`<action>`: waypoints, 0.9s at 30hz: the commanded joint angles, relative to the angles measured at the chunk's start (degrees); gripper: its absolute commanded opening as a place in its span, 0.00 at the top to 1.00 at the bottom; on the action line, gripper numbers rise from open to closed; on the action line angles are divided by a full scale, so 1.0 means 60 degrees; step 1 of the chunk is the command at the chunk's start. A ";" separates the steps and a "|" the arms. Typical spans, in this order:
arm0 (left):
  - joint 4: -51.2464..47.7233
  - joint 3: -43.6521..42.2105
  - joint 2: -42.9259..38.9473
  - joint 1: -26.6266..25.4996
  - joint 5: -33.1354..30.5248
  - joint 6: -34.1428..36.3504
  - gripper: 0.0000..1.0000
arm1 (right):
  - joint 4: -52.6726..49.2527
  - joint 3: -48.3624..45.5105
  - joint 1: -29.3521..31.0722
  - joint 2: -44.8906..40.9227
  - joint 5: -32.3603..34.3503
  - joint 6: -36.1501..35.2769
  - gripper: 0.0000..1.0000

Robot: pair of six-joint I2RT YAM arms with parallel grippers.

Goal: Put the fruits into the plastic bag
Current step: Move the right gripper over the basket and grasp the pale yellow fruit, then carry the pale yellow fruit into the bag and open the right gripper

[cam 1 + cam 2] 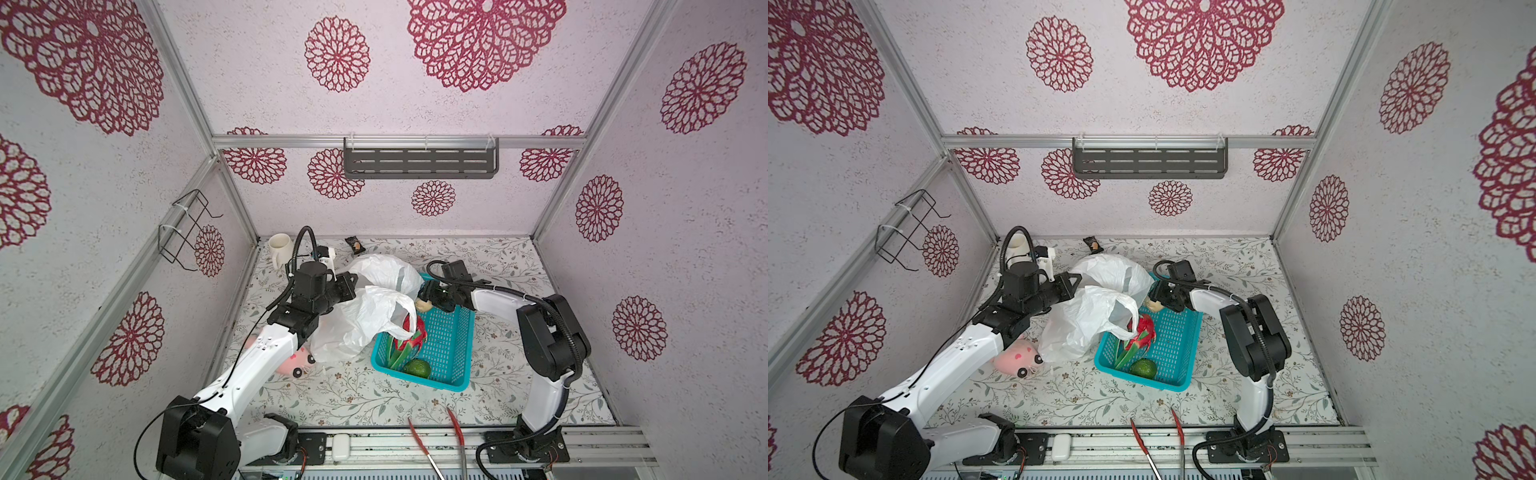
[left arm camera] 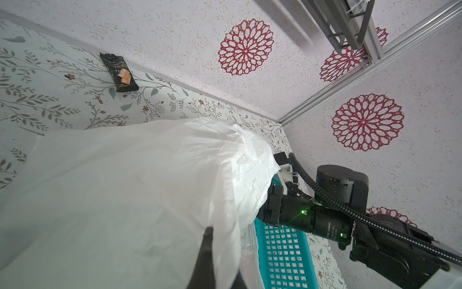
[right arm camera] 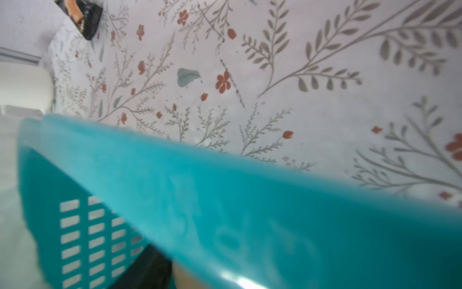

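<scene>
Floral desk (image 1: 519, 270) carries a teal basket (image 1: 453, 340). Left gripper (image 1: 354, 286) is clamped on the plastic bag (image 1: 365, 316), whose mouth gapes just beside the right gripper (image 1: 429, 301). A pale fruit (image 1: 424, 306) sits at that gripper's tips; gripped or not, I cannot tell. Dragon fruit (image 1: 417, 328) and avocado (image 1: 417, 368) lie off to its side, in the basket.

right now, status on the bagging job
left hand shut on plastic bag. right hand at pale fruit, far corner of teal basket, grip unclear. dragon fruit, avocado in basket, unbagged. bag handle droops over dragon fruit.
</scene>
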 commanded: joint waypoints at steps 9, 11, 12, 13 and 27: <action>0.0029 0.0110 0.0002 -0.0038 0.0090 0.0037 1.00 | -0.0281 -0.0365 0.0020 -0.1385 0.0459 -0.0334 0.58; 0.0036 0.0146 0.0024 -0.0039 0.0112 0.0037 1.00 | -0.0515 -0.0489 0.0020 -0.1941 0.0771 -0.0589 0.58; 0.0039 0.0158 0.0038 -0.0035 0.0137 0.0037 1.00 | -0.0618 -0.0560 0.0020 -0.2253 0.0915 -0.0756 0.58; 0.0043 0.0162 0.0039 -0.0040 0.0139 0.0026 1.00 | -0.0721 -0.0606 0.0020 -0.2531 0.1021 -0.0892 0.58; 0.0103 0.0248 0.0173 -0.0057 0.0212 -0.0022 1.00 | 0.0066 -0.0300 0.0816 -0.4390 -0.0433 -0.2692 0.58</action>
